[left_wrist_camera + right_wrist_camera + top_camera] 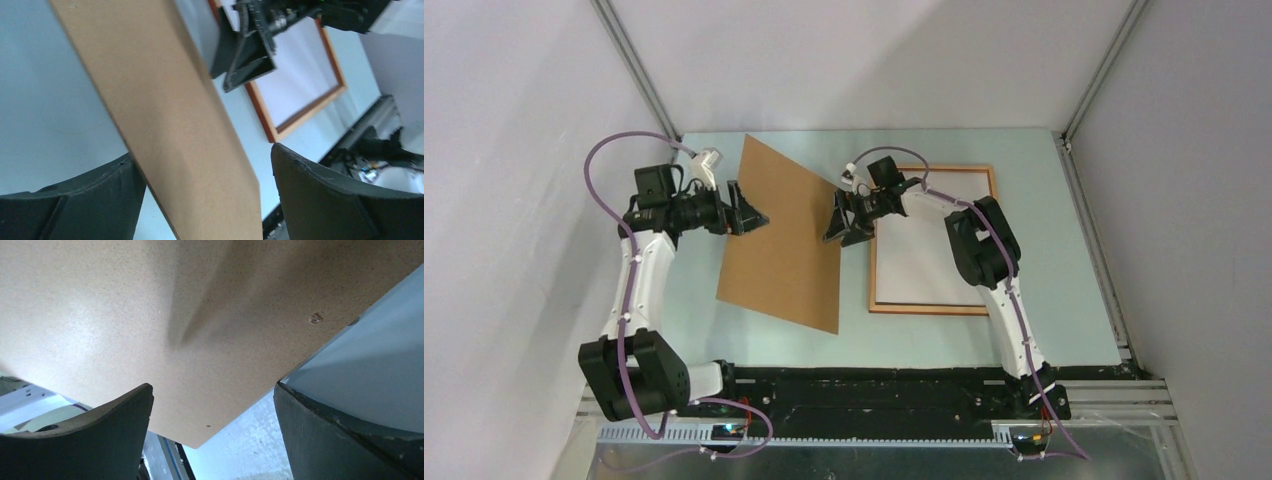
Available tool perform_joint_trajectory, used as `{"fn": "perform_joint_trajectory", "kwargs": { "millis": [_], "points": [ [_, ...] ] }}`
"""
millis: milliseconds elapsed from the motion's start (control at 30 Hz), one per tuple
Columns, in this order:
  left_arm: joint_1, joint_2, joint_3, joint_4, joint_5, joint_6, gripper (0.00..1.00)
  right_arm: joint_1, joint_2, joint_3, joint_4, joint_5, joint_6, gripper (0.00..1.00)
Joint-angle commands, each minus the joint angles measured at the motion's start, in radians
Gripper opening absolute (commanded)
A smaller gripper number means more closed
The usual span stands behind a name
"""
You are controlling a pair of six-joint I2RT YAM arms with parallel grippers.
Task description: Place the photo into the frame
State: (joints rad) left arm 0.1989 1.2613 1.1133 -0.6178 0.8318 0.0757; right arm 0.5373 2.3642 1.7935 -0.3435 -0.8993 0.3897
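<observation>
The frame lies flat on the right half of the desk. Its longer sides appear to run from the far edge toward the near edge. A plain white sheet fills it. I take that to be the photo lying face down, though no printed side shows to confirm it.

Left of the frame, a brown backing board is raised and tilted above the left half of the desk, its long axis also running roughly far to near. The left gripper is at the board's left edge and the right gripper at its right edge, the two facing each other across it. Both have their fingers spread wide. Both wrist views show the board's thin edge sitting between the fingers with plenty of slack, so neither is clamped on it. I cannot tell exactly what is propping the board up.

What counts for the next move is that the frame sits directly to the right of the board, with the board's right edge just beside the frame's left rail. The right arm already reaches over the frame and is clearly the nearer one. As I judge it, the board has to travel rightward and come down flat over the white sheet, square with the rails.
</observation>
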Motion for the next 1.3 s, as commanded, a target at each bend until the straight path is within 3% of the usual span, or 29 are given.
{"fn": "perform_joint_trajectory", "kwargs": {
  "millis": [0, 167, 533, 900, 1067, 1267],
  "points": [
    [-0.029, -0.003, 0.016, -0.061, 0.167, -0.038, 0.91, 0.038, 0.059, -0.024, 0.052, -0.096, -0.032, 0.94],
    [-0.028, -0.012, 0.021, -0.061, 0.159, -0.058, 0.88, 0.036, 0.067, -0.023, 0.05, -0.102, -0.038, 0.94],
    [-0.03, -0.071, 0.068, -0.092, -0.038, -0.067, 0.85, 0.029, 0.055, -0.02, 0.044, -0.105, -0.037, 0.96],
    [-0.053, -0.098, 0.122, -0.116, -0.051, -0.094, 0.84, 0.029, 0.024, -0.025, 0.065, -0.129, -0.004, 0.99],
    [-0.121, -0.107, 0.14, -0.116, -0.114, -0.098, 0.77, 0.025, 0.036, -0.026, 0.079, -0.151, 0.01, 0.99],
    [-0.219, -0.11, 0.164, -0.117, -0.198, -0.108, 0.77, 0.014, 0.035, -0.029, 0.078, -0.164, 0.01, 0.99]
  ]
}}
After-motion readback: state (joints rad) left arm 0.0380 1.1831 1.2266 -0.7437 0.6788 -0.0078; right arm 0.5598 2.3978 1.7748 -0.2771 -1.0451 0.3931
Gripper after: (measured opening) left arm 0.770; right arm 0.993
